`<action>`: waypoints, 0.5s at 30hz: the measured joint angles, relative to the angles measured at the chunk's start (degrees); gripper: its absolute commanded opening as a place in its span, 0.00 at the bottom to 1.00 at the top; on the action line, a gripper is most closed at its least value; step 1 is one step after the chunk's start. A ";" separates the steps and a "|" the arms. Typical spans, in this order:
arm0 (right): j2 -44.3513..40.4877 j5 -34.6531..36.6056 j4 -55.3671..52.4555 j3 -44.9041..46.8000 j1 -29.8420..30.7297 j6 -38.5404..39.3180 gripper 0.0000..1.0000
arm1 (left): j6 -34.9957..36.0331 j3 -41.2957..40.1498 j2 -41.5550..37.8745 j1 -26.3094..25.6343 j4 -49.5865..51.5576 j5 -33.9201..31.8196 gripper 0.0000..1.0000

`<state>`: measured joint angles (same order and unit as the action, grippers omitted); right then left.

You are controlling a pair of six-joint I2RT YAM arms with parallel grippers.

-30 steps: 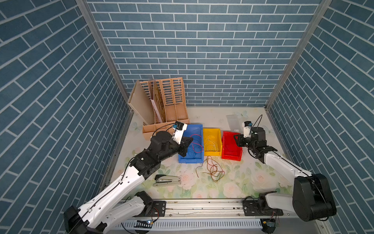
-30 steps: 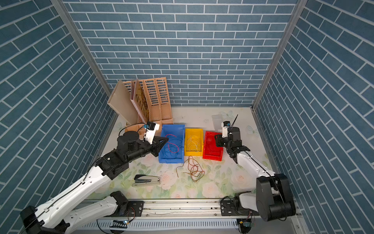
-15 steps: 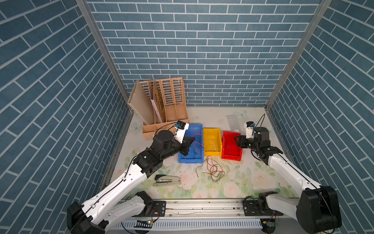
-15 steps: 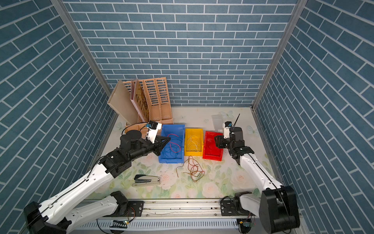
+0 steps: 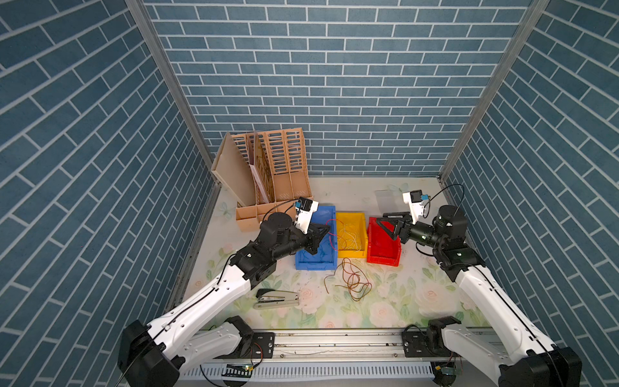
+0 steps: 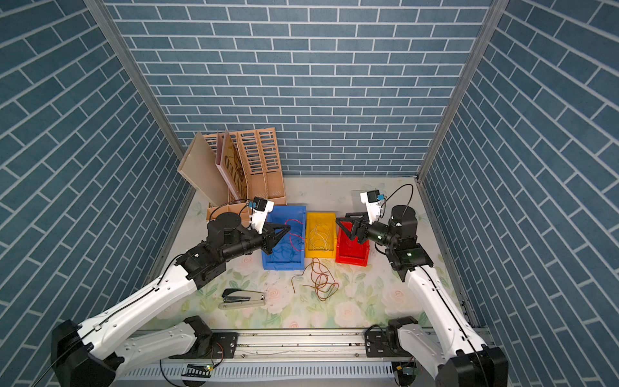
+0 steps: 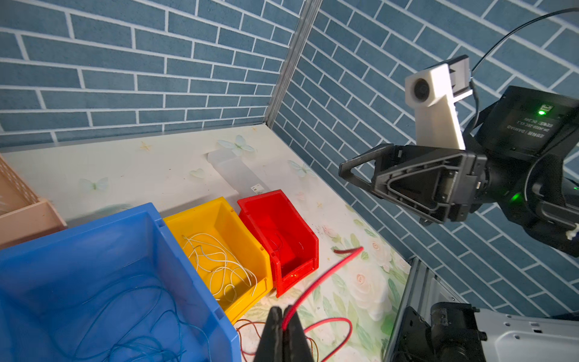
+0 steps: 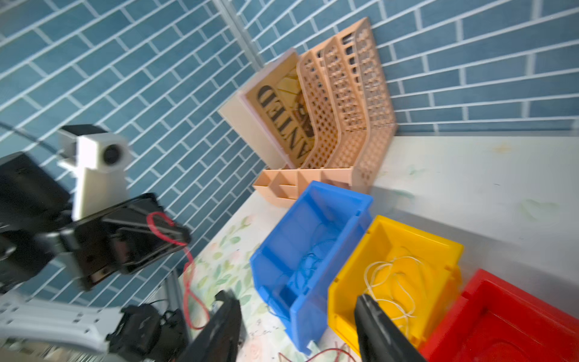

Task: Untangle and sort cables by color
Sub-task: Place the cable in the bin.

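Note:
My left gripper [image 7: 283, 310] is shut on a red cable [image 7: 313, 283] and holds it above the blue bin [image 5: 315, 264]; the cable's loop [image 6: 303, 236] hangs from the gripper [image 6: 288, 229]. Facing it, my right gripper [image 5: 382, 217] hovers open and empty over the red bin [image 5: 382, 259], its jaws wide apart in the right wrist view [image 8: 294, 296]. Thin blue cables [image 7: 134, 313] lie in the blue bin and whitish cables [image 7: 219, 263] in the yellow bin [image 5: 350, 253]. A red-brown tangle of cables [image 5: 351, 279] lies on the table before the bins.
A stapler [image 5: 276, 298] lies at the front left of the floral table. A wooden file organiser [image 5: 268, 171] stands at the back left, just behind the blue bin. A clear plastic box [image 5: 385, 197] sits behind the red bin. Brick walls close in three sides.
My right gripper's jaws have opened wider and its arm has risen a little. My left gripper has carried the red cable slightly to the right, nearer the right gripper.

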<state>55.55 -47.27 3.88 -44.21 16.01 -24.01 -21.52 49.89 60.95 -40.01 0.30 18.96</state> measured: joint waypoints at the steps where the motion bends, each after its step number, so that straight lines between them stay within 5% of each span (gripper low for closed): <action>1: -0.37 -1.01 0.31 0.00 1.42 -0.28 0.63 | -0.20 0.02 0.48 -0.17 -0.24 0.26 0.00; 15: 1.40 -2.93 1.70 1.07 12.72 -1.14 0.62 | -1.75 1.70 3.56 -2.40 -1.66 1.73 0.00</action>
<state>56.95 -50.19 5.58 -43.13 28.73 -25.15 -23.27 51.59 64.51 -42.41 -1.37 20.69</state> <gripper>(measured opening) 0.627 0.072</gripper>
